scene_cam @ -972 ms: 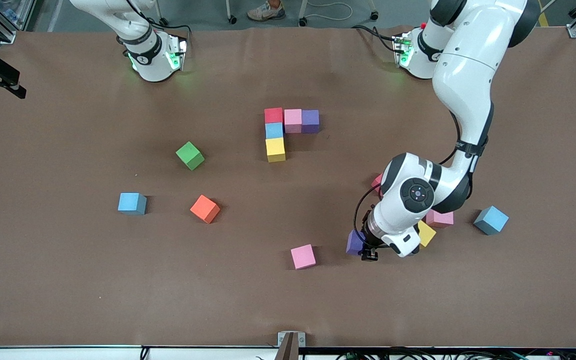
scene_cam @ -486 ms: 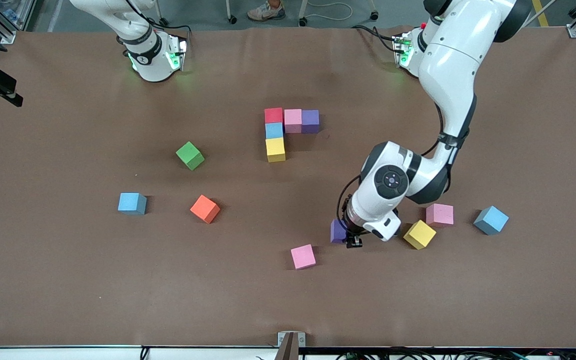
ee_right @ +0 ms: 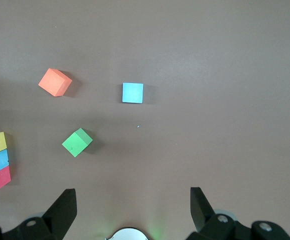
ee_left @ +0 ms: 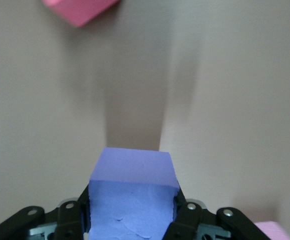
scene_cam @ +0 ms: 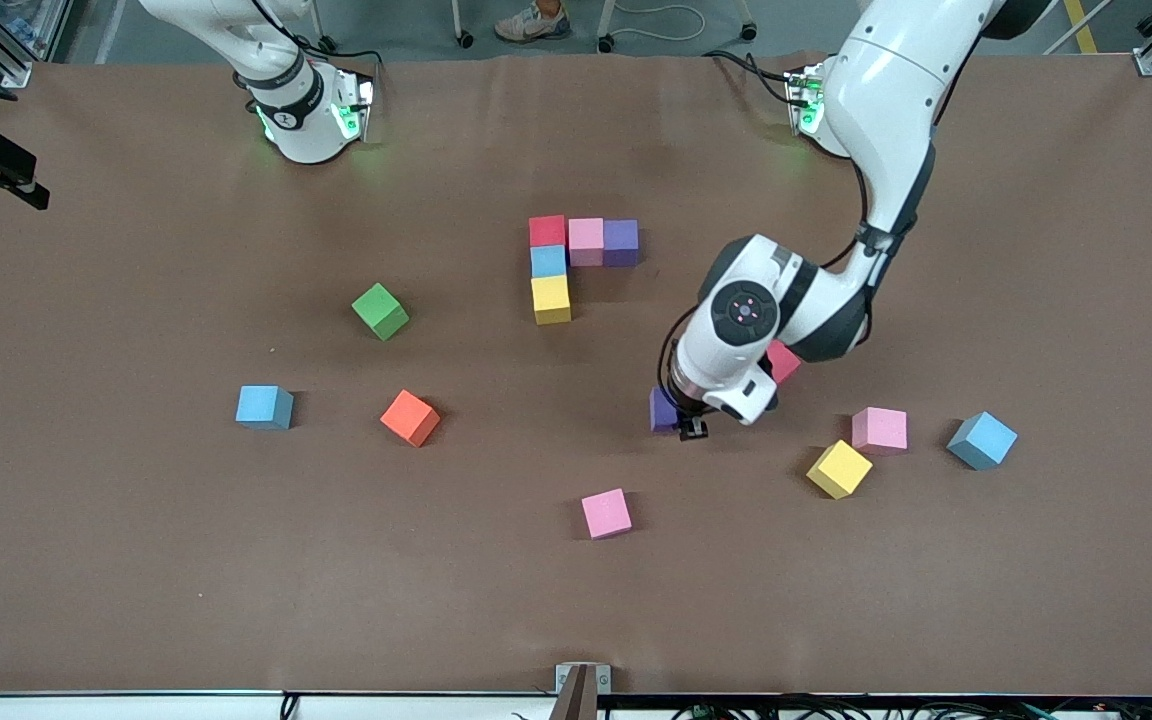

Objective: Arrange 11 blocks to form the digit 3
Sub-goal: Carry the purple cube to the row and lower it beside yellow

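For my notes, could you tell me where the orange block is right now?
In the front view, the orange block lies loose toward the right arm's end, right of the blue block and below the green block.

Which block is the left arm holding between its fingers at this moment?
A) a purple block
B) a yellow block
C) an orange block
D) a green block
A. The left wrist view shows the purple block clamped between the fingers of the left gripper, and in the front view the same block sits at that gripper, above the table.
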You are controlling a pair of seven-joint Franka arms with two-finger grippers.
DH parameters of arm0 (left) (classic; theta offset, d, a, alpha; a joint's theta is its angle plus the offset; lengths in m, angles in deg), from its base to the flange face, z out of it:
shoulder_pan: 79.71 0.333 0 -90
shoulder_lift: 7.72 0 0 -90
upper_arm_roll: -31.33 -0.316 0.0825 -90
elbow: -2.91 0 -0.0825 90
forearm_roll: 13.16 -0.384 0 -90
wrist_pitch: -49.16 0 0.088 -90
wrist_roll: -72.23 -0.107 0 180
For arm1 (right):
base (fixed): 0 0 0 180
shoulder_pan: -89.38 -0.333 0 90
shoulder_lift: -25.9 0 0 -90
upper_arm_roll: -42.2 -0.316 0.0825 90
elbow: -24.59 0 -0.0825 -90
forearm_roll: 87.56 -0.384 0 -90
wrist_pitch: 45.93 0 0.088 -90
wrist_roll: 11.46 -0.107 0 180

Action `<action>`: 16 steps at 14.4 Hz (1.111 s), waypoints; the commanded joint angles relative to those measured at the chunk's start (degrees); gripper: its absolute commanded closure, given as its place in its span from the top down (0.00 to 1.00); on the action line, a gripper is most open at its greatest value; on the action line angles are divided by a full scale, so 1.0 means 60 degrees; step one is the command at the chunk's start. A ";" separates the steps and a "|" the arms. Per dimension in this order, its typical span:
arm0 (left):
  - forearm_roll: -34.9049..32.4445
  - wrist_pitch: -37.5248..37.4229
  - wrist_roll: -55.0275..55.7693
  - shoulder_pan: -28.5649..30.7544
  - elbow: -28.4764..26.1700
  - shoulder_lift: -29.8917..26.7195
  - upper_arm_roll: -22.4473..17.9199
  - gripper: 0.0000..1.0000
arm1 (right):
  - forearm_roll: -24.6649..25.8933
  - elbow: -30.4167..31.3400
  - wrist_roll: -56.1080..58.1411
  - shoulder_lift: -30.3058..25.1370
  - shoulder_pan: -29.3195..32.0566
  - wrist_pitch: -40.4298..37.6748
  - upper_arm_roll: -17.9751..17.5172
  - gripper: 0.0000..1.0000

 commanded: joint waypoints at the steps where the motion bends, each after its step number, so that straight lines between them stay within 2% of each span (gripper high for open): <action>1: -0.0217 0.0074 0.1194 -0.0599 -0.0948 -0.0582 -0.0074 0.14 | -0.0013 0.0039 -0.0051 0.0005 -0.0092 -0.0093 0.0052 1.00; 5: -0.0217 0.0426 0.2179 -0.1288 -0.1898 -0.1079 -0.0030 0.14 | -0.0027 0.0069 -0.0138 -0.0010 -0.0106 -0.0136 0.0037 1.00; 8: -0.0217 0.1826 0.2253 -0.1523 -0.3463 -0.1884 -0.0001 0.14 | -0.0333 0.0318 -0.0183 -0.0083 -0.0004 -0.0165 0.0081 1.00; 10: -0.0217 0.1979 0.2705 -0.1918 -0.3571 -0.1843 0.0014 0.14 | -0.0364 0.0333 -0.0183 -0.0083 0.0113 -0.0209 0.0081 1.00; 16: -0.0203 0.2154 0.3336 -0.2139 -0.3527 -0.1462 0.0014 0.14 | -0.0262 0.0289 -0.0153 -0.0083 0.0084 -0.0151 0.0037 1.00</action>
